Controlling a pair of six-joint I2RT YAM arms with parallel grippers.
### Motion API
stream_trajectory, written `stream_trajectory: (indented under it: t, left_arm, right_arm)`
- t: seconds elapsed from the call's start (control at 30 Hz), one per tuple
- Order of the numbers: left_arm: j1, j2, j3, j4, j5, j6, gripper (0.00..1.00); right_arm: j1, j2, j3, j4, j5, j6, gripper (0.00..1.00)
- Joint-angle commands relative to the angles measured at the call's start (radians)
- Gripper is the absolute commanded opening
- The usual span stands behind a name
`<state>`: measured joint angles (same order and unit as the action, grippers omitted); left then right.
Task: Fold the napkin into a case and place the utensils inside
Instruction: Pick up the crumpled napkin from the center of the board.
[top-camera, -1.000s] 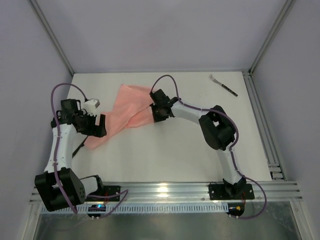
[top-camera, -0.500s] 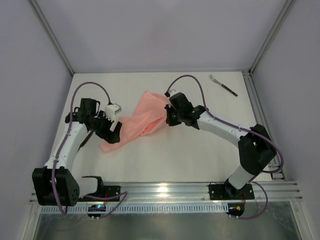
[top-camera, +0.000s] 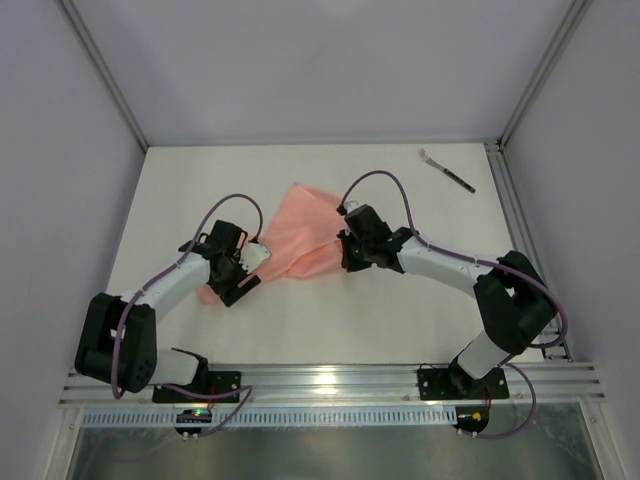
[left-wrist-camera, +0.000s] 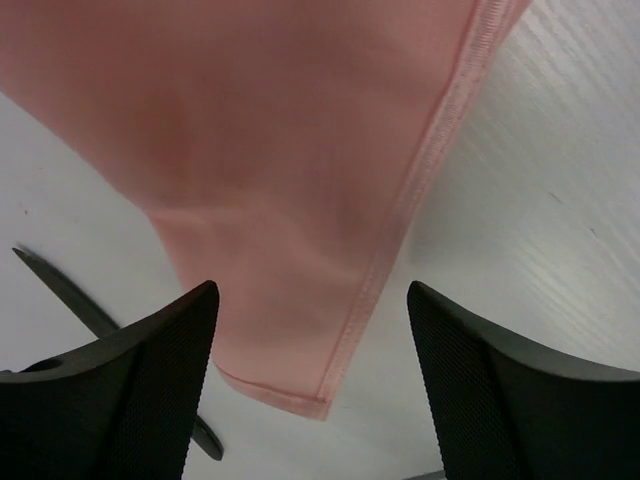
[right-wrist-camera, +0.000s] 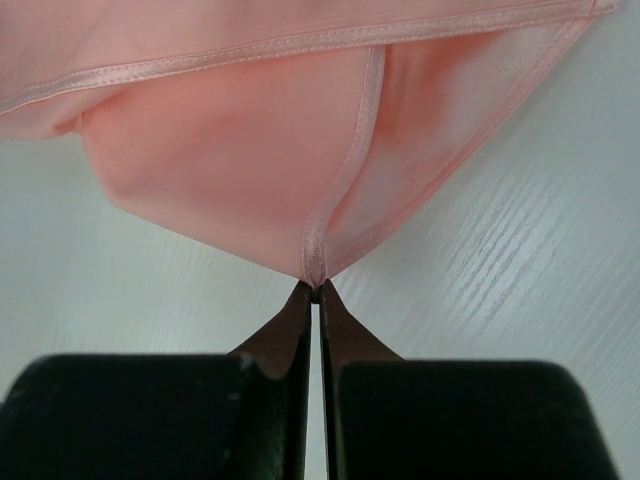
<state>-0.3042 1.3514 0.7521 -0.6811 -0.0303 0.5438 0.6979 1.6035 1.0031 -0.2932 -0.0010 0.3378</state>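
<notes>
The task is judged to be near its start. The napkin (top-camera: 295, 235) is seen lying loose and bunched on the table (top-camera: 400, 320), a little left of the middle, about halfway between the near edge and the far edge; it has not been folded into a neat narrow shape yet, so no pocket is there for anything to be put into; all the folding is left to be done. Far off, near the far right corner of the table, the fork (top-camera: 447, 170) is seen lying alone, well apart from the napkin and from both arms; it has not been picked up, and it is left to be tucked in last.

The left gripper (left-wrist-camera: 310, 325) is found nearest, over the napkin's near left end; its fingers (left-wrist-camera: 150, 380) are held wide apart, and a hemmed corner of the napkin is seen lying between them; nothing is held by it, and whether the cloth is touched by the fingers cannot quite be told from this view. A little farther on, at the right side of the napkin, the right gripper (right-wrist-camera: 318, 292) is shut tight; the napkin's hem is pinched between its jaws right at a corner, and the cloth is seen spreading away from that pinch.
</notes>
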Motion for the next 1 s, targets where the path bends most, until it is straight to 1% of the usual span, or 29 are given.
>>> stream_trajectory:
  t: [0.0,0.07,0.1,0.17,0.2,0.27,0.3,0.33,0.4,0.43,0.47,0.5,0.53,0.57,0.6,0.67,0.7,0.77,0.8,0.83,0.87,0.9,0.97]
  left_arm:
    - [0.0,0.034,0.007,0.092,-0.097,0.036,0.75]
    - [0.0,0.054,-0.002,0.098,-0.108,0.042,0.68]
    - [0.0,0.07,-0.005,0.103,-0.108,0.051,0.61]
    - [-0.001,0.09,-0.008,0.098,-0.102,0.054,0.53]
    - [0.0,0.106,-0.007,0.086,-0.096,0.054,0.42]
    - [0.002,0.115,0.013,0.045,-0.082,0.051,0.26]
    - [0.004,0.117,0.019,0.035,-0.071,0.045,0.03]
    - [0.016,0.106,0.036,0.028,-0.056,0.033,0.0]
    - [0.034,0.08,0.067,-0.012,0.019,0.019,0.0]
    - [0.056,0.045,0.09,-0.035,0.065,-0.005,0.0]
    - [0.068,0.022,0.152,-0.091,0.099,-0.021,0.0]
    - [0.082,-0.004,0.188,-0.121,0.168,-0.034,0.0]
    - [0.095,-0.055,0.226,-0.147,0.196,-0.063,0.0]
    - [0.121,-0.079,0.304,-0.17,0.219,-0.076,0.0]
    - [0.132,-0.099,0.346,-0.219,0.262,-0.087,0.0]
    - [0.16,-0.138,0.433,-0.277,0.303,-0.111,0.0]
    - [0.169,-0.147,0.523,-0.347,0.344,-0.117,0.0]
    - [0.183,-0.161,0.608,-0.412,0.385,-0.125,0.0]
    - [0.189,-0.182,0.675,-0.466,0.394,-0.128,0.0]
    - [0.189,-0.193,0.706,-0.489,0.409,-0.133,0.0]
    - [0.191,-0.204,0.739,-0.509,0.415,-0.137,0.0]
    - [0.192,-0.216,0.809,-0.535,0.418,-0.145,0.0]
    - [0.192,-0.239,0.872,-0.577,0.429,-0.154,0.0]
  right_arm:
    - [-0.003,-0.05,-0.014,0.042,-0.005,0.001,0.04]
    - [-0.003,-0.054,-0.021,0.043,-0.004,-0.006,0.04]
    - [-0.005,-0.056,-0.026,0.045,-0.004,-0.008,0.04]
    - [-0.011,-0.062,-0.027,0.045,-0.004,-0.016,0.04]
    - [-0.012,-0.066,-0.027,0.042,-0.004,-0.019,0.04]
    - [-0.018,-0.082,-0.024,0.029,0.021,-0.023,0.04]
    - [-0.024,-0.089,-0.021,0.026,0.032,-0.031,0.04]
    - [-0.029,-0.099,-0.017,0.016,0.032,-0.036,0.04]
    - [-0.037,-0.132,0.012,-0.004,0.044,-0.058,0.04]
    - [-0.035,-0.145,0.032,-0.042,0.053,-0.068,0.04]
    - [-0.037,-0.154,0.054,-0.067,0.062,-0.08,0.04]
    - [-0.035,-0.175,0.107,-0.093,0.079,-0.104,0.04]
    - [-0.037,-0.188,0.135,-0.14,0.085,-0.115,0.04]
    - [-0.035,-0.201,0.159,-0.164,0.09,-0.128,0.04]
    - [-0.037,-0.215,0.213,-0.185,0.098,-0.14,0.04]
    - [-0.037,-0.272,0.261,-0.245,0.105,-0.167,0.04]
    - [-0.037,-0.292,0.308,-0.267,0.11,-0.175,0.04]
    - [-0.037,-0.365,0.348,-0.322,0.108,-0.189,0.04]
    - [-0.037,-0.394,0.379,-0.336,0.104,-0.192,0.04]
    - [-0.037,-0.452,0.388,-0.354,0.089,-0.195,0.04]
    - [-0.037,-0.483,0.396,-0.36,0.075,-0.2,0.04]
    - [-0.037,-0.513,0.413,-0.368,0.058,-0.201,0.04]
    - [-0.037,-0.592,0.431,-0.396,-0.002,-0.201,0.04]
